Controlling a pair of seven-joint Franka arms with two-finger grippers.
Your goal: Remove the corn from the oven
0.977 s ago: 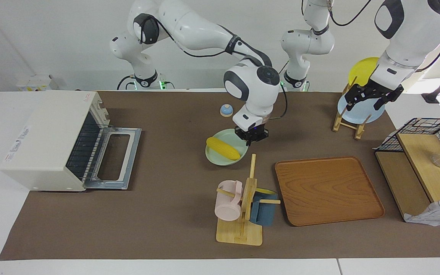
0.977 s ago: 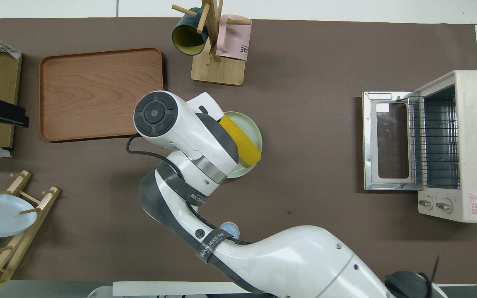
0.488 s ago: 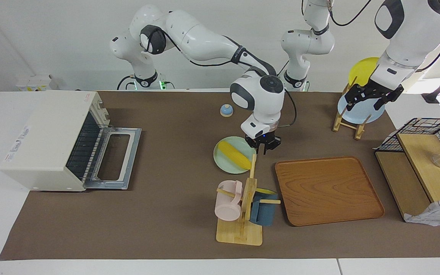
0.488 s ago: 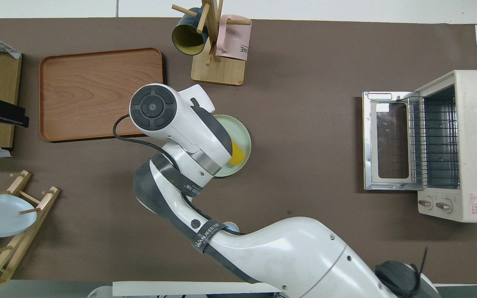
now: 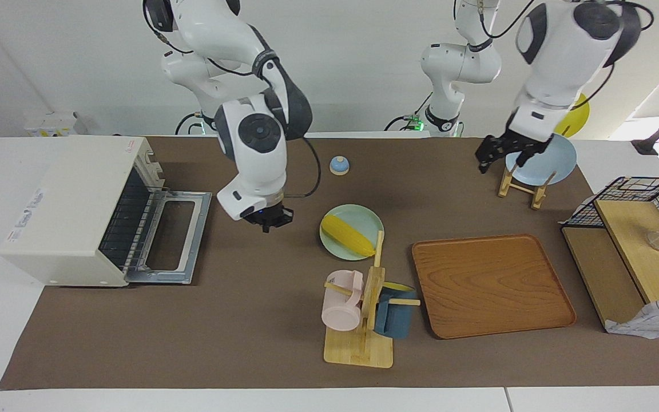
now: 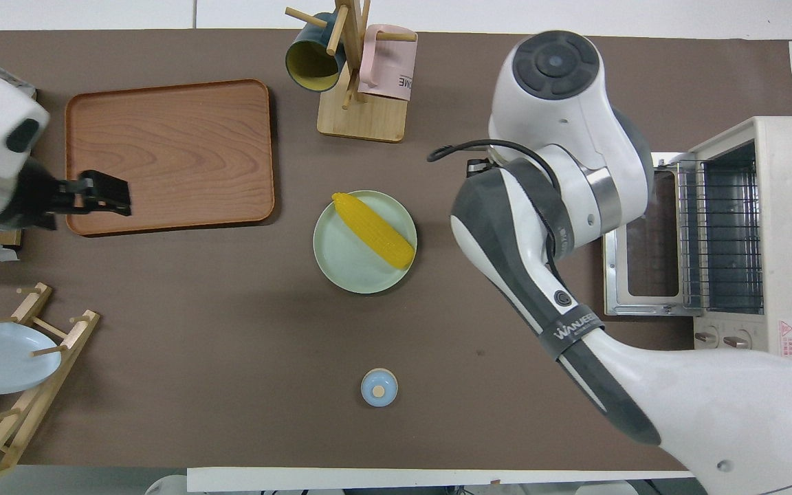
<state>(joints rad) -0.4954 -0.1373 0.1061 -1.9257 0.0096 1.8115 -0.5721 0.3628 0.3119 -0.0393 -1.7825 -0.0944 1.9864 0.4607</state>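
Note:
The yellow corn [image 5: 348,234] lies on a pale green plate [image 5: 365,217] on the brown mat, mid-table, next to the mug stand; it also shows in the overhead view [image 6: 373,230] on the plate [image 6: 348,267]. The off-white oven [image 5: 72,200] stands at the right arm's end with its door [image 5: 172,237] folded down and its rack bare [image 6: 729,237]. My right gripper [image 5: 268,220] is nearly closed and empty, low over the mat between the oven door and the plate. My left gripper [image 5: 489,157] hangs beside the plate rack, holding nothing.
A mug stand [image 5: 358,320] with a pink and a blue mug stands beside the plate. A small blue bell is mid-table; a wooden tray [image 5: 489,283], a plate rack [image 5: 527,186] with a blue plate and a black wire basket [image 5: 632,197] are toward the left arm's end.
My right gripper let go of the green plate and swung away toward the oven. The plate with the corn now rests on the mat. My left arm moved off the rack toward mid-table.

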